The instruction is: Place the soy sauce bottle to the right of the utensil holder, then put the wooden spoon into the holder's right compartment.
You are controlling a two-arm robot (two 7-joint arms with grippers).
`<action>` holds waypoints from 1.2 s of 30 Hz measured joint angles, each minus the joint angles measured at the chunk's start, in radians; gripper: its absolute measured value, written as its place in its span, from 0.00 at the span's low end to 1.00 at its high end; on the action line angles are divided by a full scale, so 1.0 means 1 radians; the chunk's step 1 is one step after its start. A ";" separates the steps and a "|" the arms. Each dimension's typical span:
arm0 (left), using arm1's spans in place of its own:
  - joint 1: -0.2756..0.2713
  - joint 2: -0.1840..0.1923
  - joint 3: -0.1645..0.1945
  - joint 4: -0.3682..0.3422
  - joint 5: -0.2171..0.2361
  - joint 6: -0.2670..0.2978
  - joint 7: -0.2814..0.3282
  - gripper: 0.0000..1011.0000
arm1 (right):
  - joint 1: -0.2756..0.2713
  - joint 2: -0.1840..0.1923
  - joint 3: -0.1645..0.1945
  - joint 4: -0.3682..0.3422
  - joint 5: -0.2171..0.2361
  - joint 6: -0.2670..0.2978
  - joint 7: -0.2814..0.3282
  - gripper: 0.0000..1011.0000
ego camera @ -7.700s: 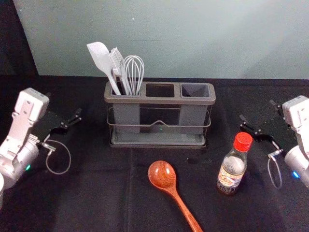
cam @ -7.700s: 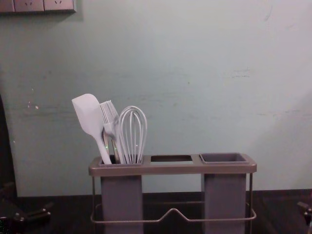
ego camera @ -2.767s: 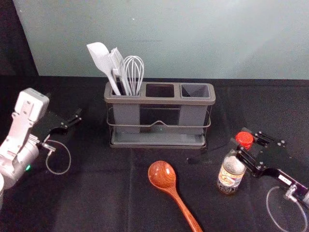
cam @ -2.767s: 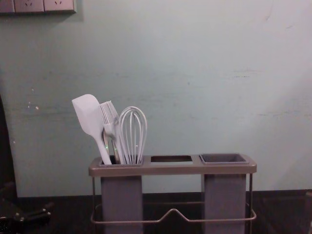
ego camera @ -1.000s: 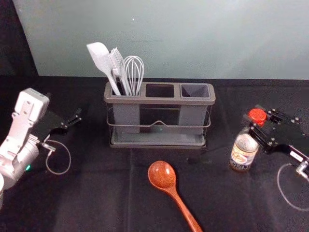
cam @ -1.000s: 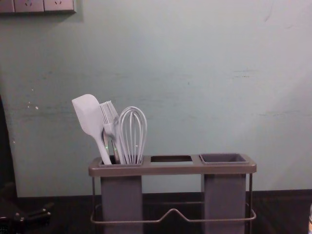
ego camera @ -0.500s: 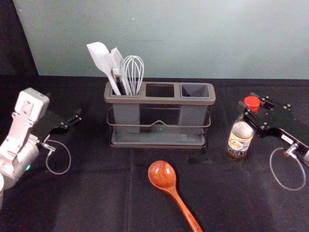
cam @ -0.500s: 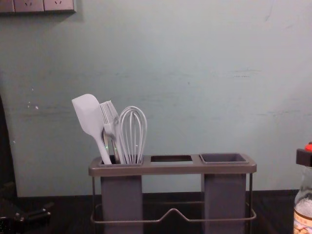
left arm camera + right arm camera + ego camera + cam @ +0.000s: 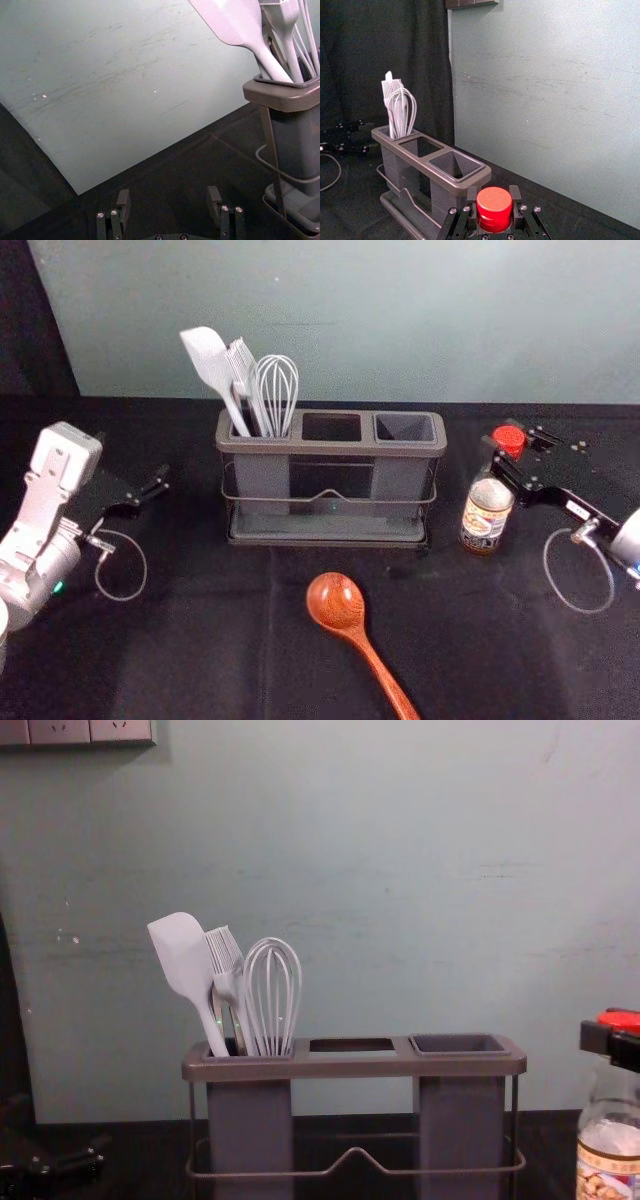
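In the head view my right gripper (image 9: 508,452) is shut on the soy sauce bottle (image 9: 486,512) just below its red cap, upright to the right of the utensil holder (image 9: 330,448). The right wrist view has the red cap (image 9: 494,204) between the fingers of my right gripper (image 9: 494,206). At the chest view's right edge stands the bottle (image 9: 608,1160). A wooden spoon (image 9: 338,602) lies in front of the holder, whose right compartment (image 9: 405,427) holds nothing. My left gripper (image 9: 158,484) is parked at the left; the left wrist view has my left gripper (image 9: 169,202) open.
A white spatula (image 9: 208,358), a brush (image 9: 242,370) and a whisk (image 9: 277,385) stand in the holder's left compartment. Behind the black-covered table (image 9: 200,640) rises a pale wall (image 9: 400,320).
Over the last second my right gripper and the soy sauce bottle have moved back and to the left, nearer the holder's right side. Earlier, the gripper closed on the bottle. The left arm has stayed still.
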 joint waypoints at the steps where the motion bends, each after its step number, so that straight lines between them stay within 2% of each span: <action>1: 0.000 0.000 0.000 0.000 0.000 0.000 0.000 0.99 | 0.004 -0.002 -0.002 0.004 -0.001 0.000 0.000 0.38; 16: 0.000 0.000 0.000 0.000 0.000 0.000 0.000 0.99 | 0.070 -0.042 -0.033 0.081 -0.012 -0.005 0.000 0.38; 36: 0.000 0.000 0.000 0.000 0.000 0.000 0.000 0.99 | 0.099 -0.080 -0.046 0.129 -0.018 -0.021 -0.010 0.38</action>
